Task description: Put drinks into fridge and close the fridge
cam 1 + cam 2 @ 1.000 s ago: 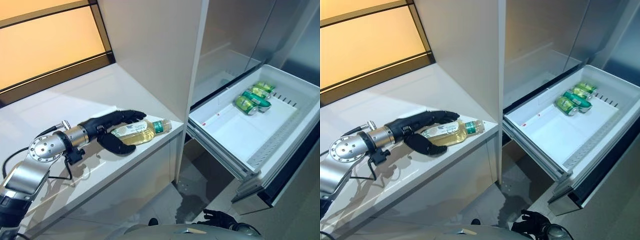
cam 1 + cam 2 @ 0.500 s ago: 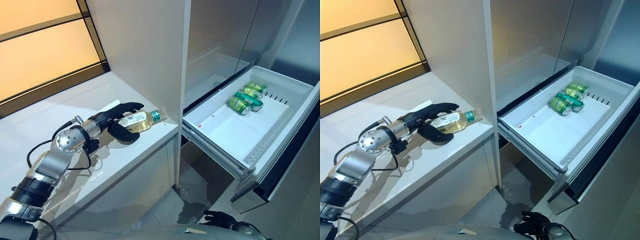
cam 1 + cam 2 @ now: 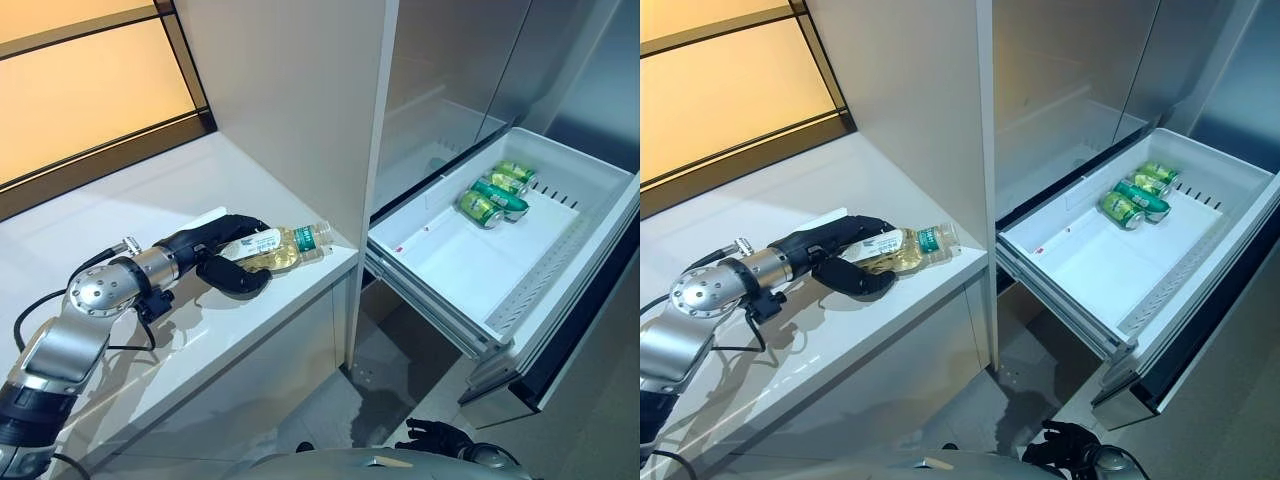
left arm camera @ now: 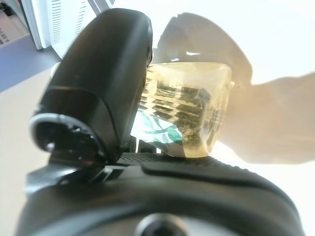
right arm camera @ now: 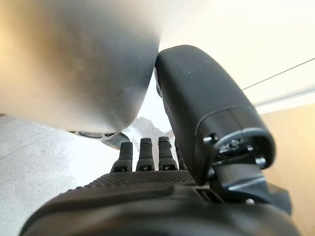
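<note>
A clear bottle of yellowish drink with a green band round its neck lies on its side on the white counter, near the counter's right edge. My left hand lies over it, fingers curled round its far side and the thumb pressed to its near side. The bottle's base shows in the left wrist view. The white fridge drawer stands pulled out at the right, with several green cans at its far end. My right hand hangs low, relaxed and holding nothing, its fingers straight.
A tall white cabinet panel rises between the counter and the fridge. Behind the counter is an orange-lit window. The near part of the drawer floor is bare. Grey floor lies below the drawer.
The camera has shifted a little. My left hand's fingers have curled closer round the bottle, which still lies on the counter. The drawer and cans are unchanged.
</note>
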You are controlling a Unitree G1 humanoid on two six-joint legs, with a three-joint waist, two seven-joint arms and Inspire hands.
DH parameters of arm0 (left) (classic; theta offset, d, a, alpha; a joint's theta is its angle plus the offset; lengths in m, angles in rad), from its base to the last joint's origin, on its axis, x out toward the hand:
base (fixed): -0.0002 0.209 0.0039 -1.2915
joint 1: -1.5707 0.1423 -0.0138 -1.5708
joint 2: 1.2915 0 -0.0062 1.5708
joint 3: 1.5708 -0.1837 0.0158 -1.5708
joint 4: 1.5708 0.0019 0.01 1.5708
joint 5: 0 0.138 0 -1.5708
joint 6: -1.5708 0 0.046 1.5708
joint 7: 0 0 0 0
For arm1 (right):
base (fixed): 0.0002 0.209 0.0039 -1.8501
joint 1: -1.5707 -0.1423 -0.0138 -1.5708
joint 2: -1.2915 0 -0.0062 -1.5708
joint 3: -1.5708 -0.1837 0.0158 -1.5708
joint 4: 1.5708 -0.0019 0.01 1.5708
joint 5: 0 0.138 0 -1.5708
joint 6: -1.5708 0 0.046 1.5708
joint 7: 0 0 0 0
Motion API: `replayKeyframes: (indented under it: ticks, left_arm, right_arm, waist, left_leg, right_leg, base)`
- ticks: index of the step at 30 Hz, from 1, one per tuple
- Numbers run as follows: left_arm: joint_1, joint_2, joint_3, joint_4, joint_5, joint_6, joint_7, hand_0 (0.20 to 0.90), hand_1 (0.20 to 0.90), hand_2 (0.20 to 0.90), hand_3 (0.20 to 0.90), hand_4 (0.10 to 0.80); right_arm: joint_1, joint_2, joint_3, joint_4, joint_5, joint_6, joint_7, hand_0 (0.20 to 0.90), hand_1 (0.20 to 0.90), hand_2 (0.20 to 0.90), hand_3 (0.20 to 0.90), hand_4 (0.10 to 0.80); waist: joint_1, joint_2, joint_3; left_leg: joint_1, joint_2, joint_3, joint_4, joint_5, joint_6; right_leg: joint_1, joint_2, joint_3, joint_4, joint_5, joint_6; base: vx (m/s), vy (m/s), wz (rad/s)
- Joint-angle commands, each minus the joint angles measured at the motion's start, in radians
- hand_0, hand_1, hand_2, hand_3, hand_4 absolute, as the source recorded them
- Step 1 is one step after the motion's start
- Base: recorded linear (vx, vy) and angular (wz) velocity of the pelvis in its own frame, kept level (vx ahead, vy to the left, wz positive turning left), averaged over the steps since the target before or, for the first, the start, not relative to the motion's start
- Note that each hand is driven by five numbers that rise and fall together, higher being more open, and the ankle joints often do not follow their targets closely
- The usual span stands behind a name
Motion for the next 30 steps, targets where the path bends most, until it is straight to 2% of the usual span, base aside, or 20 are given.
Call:
replayKeyframes:
  ticks: [1, 4, 7, 12, 17, 21, 24, 30]
  left_arm:
    - [0.038, 0.119, 0.145, -0.019, -0.042, -0.068, 0.091, 0.300, 0.300, 0.300, 0.200, 0.100]
    - [0.073, 0.104, 0.208, 0.006, -0.076, -0.129, 0.223, 0.300, 0.300, 0.300, 0.200, 0.100]
    - [0.110, 0.052, 0.258, 0.007, -0.131, -0.211, 0.305, 0.300, 0.300, 0.300, 0.200, 0.100]
    - [0.151, -0.046, 0.292, -0.023, -0.196, -0.317, 0.351, 0.300, 0.300, 0.300, 0.200, 0.100]
    - [0.164, -0.134, 0.314, -0.045, -0.300, -0.438, 0.432, 0.300, 0.300, 0.300, 0.200, 0.100]
    - [0.148, -0.186, 0.299, -0.052, -0.428, -0.480, 0.402, 0.300, 0.300, 0.300, 0.200, 0.100]
    - [0.139, -0.224, 0.271, -0.056, -0.504, -0.519, 0.393, 0.300, 0.300, 0.300, 0.200, 0.100]
    - [0.128, -0.309, 0.233, -0.070, -0.680, -0.617, 0.325, 0.300, 0.300, 0.300, 0.200, 0.100]
  right_arm:
    - [0.023, -0.024, 0.018, -0.011, 0.011, -0.013, -0.001, 0.900, 0.900, 0.900, 0.900, 0.800]
    - [0.033, -0.023, 0.017, -0.021, -0.013, -0.026, -0.010, 0.900, 0.900, 0.900, 0.900, 0.800]
    - [0.043, -0.025, 0.021, -0.047, -0.057, -0.033, -0.005, 0.900, 0.900, 0.900, 0.900, 0.800]
    - [0.059, -0.033, 0.057, -0.116, -0.203, -0.053, 0.021, 0.900, 0.900, 0.900, 0.900, 0.800]
    - [0.071, -0.057, 0.119, -0.271, -0.368, -0.071, 0.088, 0.900, 0.900, 0.900, 0.900, 0.800]
    - [0.064, -0.092, 0.179, -0.415, -0.408, -0.098, 0.140, 0.900, 0.900, 0.900, 0.900, 0.800]
    - [0.062, -0.119, 0.203, -0.533, -0.428, -0.150, 0.189, 0.900, 0.900, 0.900, 0.900, 0.800]
    - [0.060, -0.164, 0.186, -0.753, -0.390, -0.224, 0.303, 0.900, 0.900, 0.900, 0.900, 0.800]
  waist:
    - [0.028, -0.003, 0.005]
    - [0.034, -0.006, 0.006]
    - [0.043, -0.014, 0.008]
    - [0.052, -0.027, 0.011]
    - [0.057, -0.044, 0.012]
    - [0.057, -0.055, 0.008]
    - [0.053, -0.060, 0.004]
    - [0.040, -0.069, 0.003]
  left_leg:
    - [-0.011, -0.025, 0.054, 0.006, -0.069, -0.014]
    - [-0.014, -0.026, 0.049, 0.006, -0.068, -0.014]
    - [-0.015, -0.028, 0.042, 0.006, -0.069, -0.014]
    - [-0.017, -0.031, 0.030, 0.006, -0.070, -0.015]
    - [-0.016, -0.032, 0.023, 0.006, -0.074, -0.017]
    - [-0.014, -0.035, 0.019, 0.006, -0.075, -0.018]
    - [-0.011, -0.036, 0.018, 0.006, -0.077, -0.017]
    - [-0.006, -0.040, 0.018, 0.006, -0.079, -0.013]
  right_leg:
    - [0.058, 0.008, -0.002, 0.015, -0.083, 0.072]
    - [0.056, 0.008, -0.002, 0.015, -0.083, 0.070]
    - [0.056, 0.007, -0.005, 0.015, -0.085, 0.068]
    - [0.056, 0.005, -0.009, 0.015, -0.086, 0.065]
    - [0.056, 0.001, -0.013, 0.013, -0.089, 0.062]
    - [0.057, -0.001, -0.014, 0.012, -0.087, 0.061]
    - [0.057, -0.002, -0.013, 0.012, -0.086, 0.060]
    - [0.057, -0.005, -0.005, 0.013, -0.083, 0.059]
  base:
    - [0.000, 0.000, 0.00]
    - [0.000, 0.000, 0.00]
    - [0.000, 0.000, 0.00]
    - [-0.002, -0.006, 0.02]
    - [-0.001, -0.015, 0.04]
    - [0.008, 0.000, 0.00]
    - [0.000, 0.000, 0.00]
    - [0.008, 0.011, 0.00]
